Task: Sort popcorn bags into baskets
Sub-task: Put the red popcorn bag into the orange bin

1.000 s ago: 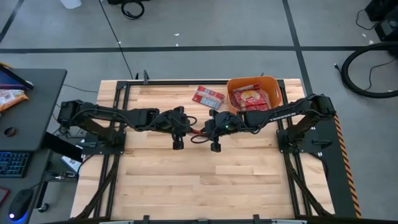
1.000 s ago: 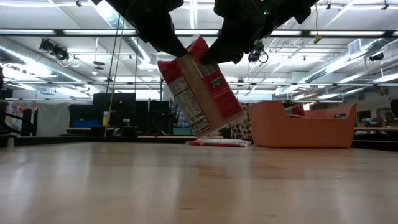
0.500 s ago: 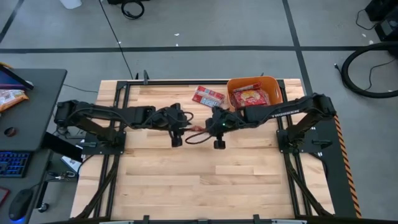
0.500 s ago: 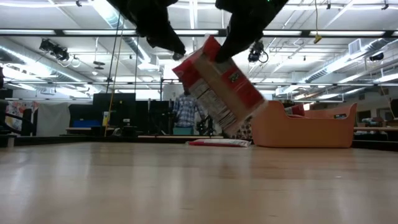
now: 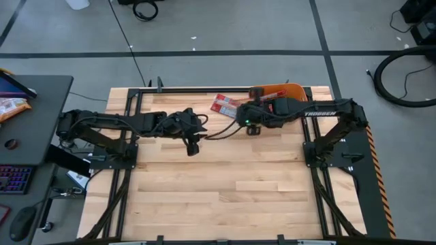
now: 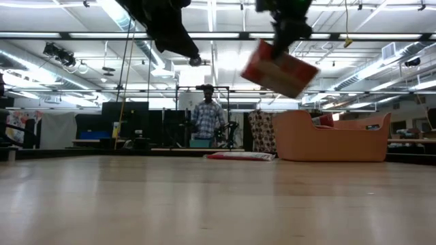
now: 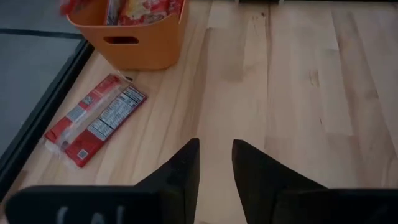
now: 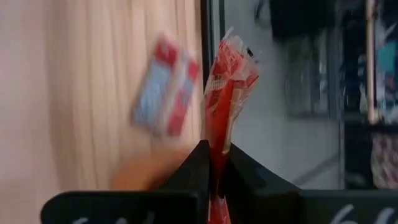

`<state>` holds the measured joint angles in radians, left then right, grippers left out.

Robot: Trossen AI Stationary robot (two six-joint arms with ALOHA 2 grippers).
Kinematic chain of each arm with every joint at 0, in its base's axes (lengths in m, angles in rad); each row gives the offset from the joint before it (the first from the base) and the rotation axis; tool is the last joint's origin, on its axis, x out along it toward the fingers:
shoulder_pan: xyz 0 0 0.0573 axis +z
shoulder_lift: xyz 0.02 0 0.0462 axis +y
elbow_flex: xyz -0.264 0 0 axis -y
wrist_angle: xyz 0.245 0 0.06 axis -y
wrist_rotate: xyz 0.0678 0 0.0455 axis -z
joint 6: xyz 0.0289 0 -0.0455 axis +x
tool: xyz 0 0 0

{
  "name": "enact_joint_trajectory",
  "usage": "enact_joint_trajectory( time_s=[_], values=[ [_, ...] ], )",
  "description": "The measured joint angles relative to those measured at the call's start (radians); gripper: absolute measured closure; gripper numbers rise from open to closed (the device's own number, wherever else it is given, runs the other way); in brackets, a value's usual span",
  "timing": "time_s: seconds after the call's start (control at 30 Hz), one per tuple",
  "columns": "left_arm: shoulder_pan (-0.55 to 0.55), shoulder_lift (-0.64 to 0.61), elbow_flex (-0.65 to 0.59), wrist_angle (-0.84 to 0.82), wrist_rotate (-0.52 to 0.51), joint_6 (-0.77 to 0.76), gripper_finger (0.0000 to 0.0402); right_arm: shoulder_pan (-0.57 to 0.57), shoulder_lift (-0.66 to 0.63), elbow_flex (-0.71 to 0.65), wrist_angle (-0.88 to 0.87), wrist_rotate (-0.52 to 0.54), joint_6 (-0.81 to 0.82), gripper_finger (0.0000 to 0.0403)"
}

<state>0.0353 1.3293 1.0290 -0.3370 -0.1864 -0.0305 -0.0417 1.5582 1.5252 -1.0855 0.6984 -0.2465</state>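
The left gripper has let go, fingers slightly parted, and the right gripper (pinching the bag) now carries it alone toward the far-right tub.

We see two dark jointed arms, our right arm lettered white, tapered black fingers, black frame mounts.

The basket sits at the counter's far right corner, with popcorn bags inside. One bag lies flat on the counter just left of it. Another bag hangs above the counter, left of the basket.
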Motion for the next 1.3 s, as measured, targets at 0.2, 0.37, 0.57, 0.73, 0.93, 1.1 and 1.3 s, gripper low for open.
enact_joint_trajectory(
  time_s=[0.2, 0.37, 0.57, 0.73, 0.93, 1.1, 1.3],
  values=[
    [0.0, 0.0, 0.0, -0.021, 0.0, -0.018, 0.0303, -0.119, -0.056, -0.081, -0.208, 0.008, 0.147, 0.0372],
    [0.001, 0.0, 0.0, -0.019, 0.0, -0.017, 0.0303, -0.203, -0.133, -0.186, -0.14, -0.016, 0.082, 0.0372],
    [0.013, 0.0, 0.0, -0.019, -0.038, -0.018, 0.0303, -0.281, -0.19, -0.322, -0.029, -0.071, -0.073, 0.0372],
    [0.013, 0.001, 0.0, -0.019, -0.072, -0.019, 0.0303, -0.331, -0.206, -0.422, 0.09, -0.117, -0.21, 0.037],
    [0.013, 0.001, 0.0, -0.019, -0.074, -0.043, 0.0303, -0.408, -0.204, -0.533, 0.255, -0.217, -0.246, 0.0347],
    [0.013, 0.001, 0.0, -0.02, -0.087, -0.053, 0.0303, -0.43, -0.204, -0.555, 0.238, -0.281, -0.163, 0.0307],
    [0.031, 0.001, 0.0, -0.019, -0.135, -0.016, 0.0303, -0.431, -0.204, -0.482, 0.12, -0.309, 0.011, 0.0252]
  ],
)
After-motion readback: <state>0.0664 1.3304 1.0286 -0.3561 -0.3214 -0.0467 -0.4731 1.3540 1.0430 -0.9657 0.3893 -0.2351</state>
